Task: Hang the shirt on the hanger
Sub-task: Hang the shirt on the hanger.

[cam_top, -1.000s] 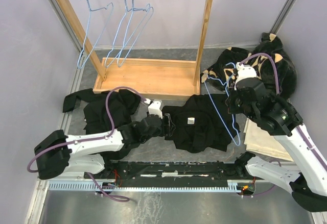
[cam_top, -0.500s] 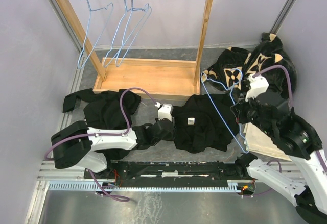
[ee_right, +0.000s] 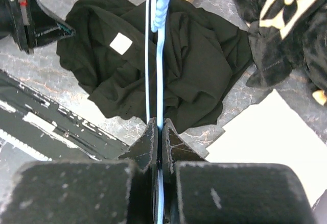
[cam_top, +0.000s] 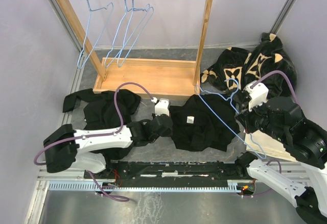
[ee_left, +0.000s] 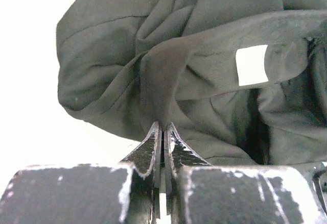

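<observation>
Risk first: we judge the hanger (ee_right: 159, 60), clamped in our right pincer (ee_right: 159, 131), may snag crumpled cloth instead of entering the collar. The shirt (cam_top: 199, 122) lies on the table (cam_top: 219, 55), a fold pinched in our left pincer (ee_left: 162, 132). The hanger's long axis runs diagonally from the rack (cam_top: 148, 78) toward near right.

Crumpled black shirt (cam_top: 202, 124) lies beneath a slanting light-blue hanger (ee_right: 159, 71).

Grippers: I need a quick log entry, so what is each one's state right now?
Left gripper: jaws closed on a fold of the shirt.
Right gripper: jaws closed on the hanger.
</observation>
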Available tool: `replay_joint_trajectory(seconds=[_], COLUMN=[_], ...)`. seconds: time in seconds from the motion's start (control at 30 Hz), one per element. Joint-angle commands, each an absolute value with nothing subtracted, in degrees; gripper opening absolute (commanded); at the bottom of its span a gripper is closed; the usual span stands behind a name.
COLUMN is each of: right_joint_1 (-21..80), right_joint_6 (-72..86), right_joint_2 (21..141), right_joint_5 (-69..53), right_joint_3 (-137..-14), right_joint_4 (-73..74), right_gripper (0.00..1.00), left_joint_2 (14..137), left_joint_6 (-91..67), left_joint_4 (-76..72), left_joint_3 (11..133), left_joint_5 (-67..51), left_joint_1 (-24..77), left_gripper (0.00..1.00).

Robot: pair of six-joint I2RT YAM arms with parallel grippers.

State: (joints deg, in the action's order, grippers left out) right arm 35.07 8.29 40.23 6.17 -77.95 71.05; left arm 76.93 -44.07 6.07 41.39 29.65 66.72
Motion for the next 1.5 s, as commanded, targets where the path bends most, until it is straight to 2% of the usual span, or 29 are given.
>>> replay_joint_trajectory(seconds=[0.0,0.2,0.43,0.73,1.1,1.3,1.47], right_joint_1=[34.85,34.79,34.8,34.78,34.83,34.86,34.83], right_joint_6=[1.33,-1.49,-3.21,-3.88,-4.72,-2.92,1.48], right_joint_2=[42.35,43.77,44.38,46.72,50.19,49.32,46.99], right_joint_5=[-0.88,-11.48,-13.24,-17.77,-17.03,-24.4,-27.94], right_joint_3=[-82.71,-85.83,-85.76,-80.63,-73.92,-69.6,-63.39], right_joint_4=[76.1,80.83,84.11,80.57,66.74,57.63,44.52], right_gripper=[0.0,0.0,0.0,0.0,0.0,0.0,0.0], left_joint_2=[70.06,63.88,63.14,65.97,68.79,70.67,72.94], left_joint_6=[-40.94,-38.12,-34.3,-32.37,-30.72,-29.81,-27.27], left_joint_4=[11.26,15.0,16.89,18.19,17.99,19.94,24.41], left_joint_3=[43.53,42.89,44.12,49.33,54.63,59.24,65.76], left_joint_5=[28.87,23.4,17.1,14.07,8.09,9.8,11.53], left_joint_1=[64.87,60.83,57.08,57.04,59.26,60.46,60.52], left_gripper=[0.03,0.03,0.03,0.03,0.03,0.03,0.03])
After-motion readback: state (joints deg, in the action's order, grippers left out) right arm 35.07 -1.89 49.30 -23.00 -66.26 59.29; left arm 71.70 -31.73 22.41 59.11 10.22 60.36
